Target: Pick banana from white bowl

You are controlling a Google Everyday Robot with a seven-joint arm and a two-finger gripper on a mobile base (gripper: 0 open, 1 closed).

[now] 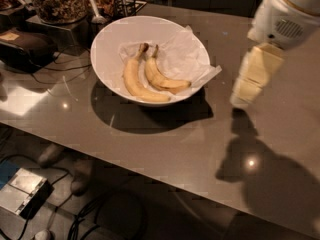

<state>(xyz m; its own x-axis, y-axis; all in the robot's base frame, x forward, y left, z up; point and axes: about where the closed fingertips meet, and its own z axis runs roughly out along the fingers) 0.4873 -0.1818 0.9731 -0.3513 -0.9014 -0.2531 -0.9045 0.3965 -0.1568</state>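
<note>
banana (159, 79) yellow, brown end | white bowl (107, 44) glossy | gripper (241, 98) cream, right of bowl

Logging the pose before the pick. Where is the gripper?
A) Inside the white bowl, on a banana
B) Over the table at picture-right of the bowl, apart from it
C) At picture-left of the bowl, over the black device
B: the gripper hangs over the table at picture-right of the white bowl, clear of its rim, and the banana lies inside the bowl with nothing touching it.
</note>
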